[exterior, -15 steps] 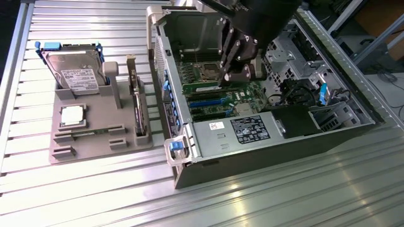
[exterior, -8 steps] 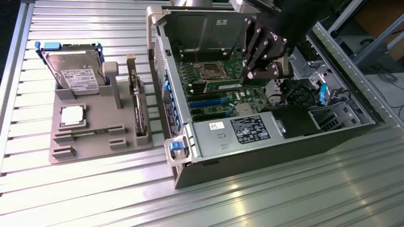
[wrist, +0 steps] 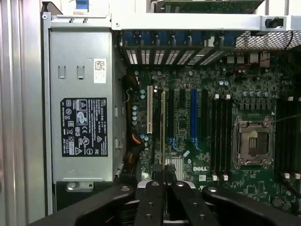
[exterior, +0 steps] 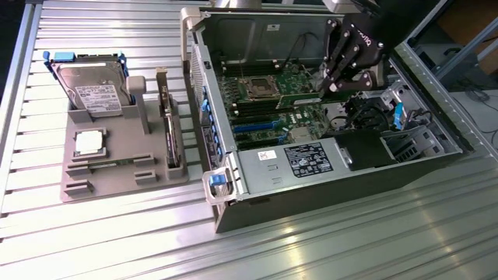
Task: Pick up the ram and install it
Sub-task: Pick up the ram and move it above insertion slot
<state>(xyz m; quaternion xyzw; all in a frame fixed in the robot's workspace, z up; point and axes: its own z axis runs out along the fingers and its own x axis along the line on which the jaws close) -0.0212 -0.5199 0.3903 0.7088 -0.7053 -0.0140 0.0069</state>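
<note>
My gripper (exterior: 333, 88) hangs inside the open computer case (exterior: 342, 169), over the motherboard (exterior: 272, 119). It is shut on the ram (exterior: 300, 100), a thin green stick that juts from the fingers toward the exterior view's left, above the board beside the CPU socket (exterior: 255, 87). In the wrist view the ram (wrist: 163, 127) shows edge-on as a narrow strip running out from between the black fingers (wrist: 149, 188), with my gripper (wrist: 163, 173) closed around its middle. The black memory slots (wrist: 221, 136) lie next to the CPU socket (wrist: 253, 143).
A grey holder (exterior: 116, 181) on the slatted table at the exterior view's left carries a hard drive (exterior: 93, 90), a square silver chip (exterior: 90, 142), an upright expansion card (exterior: 169, 134) and a second thin green stick (exterior: 116, 163). The power supply (exterior: 300, 163) fills the case's near end.
</note>
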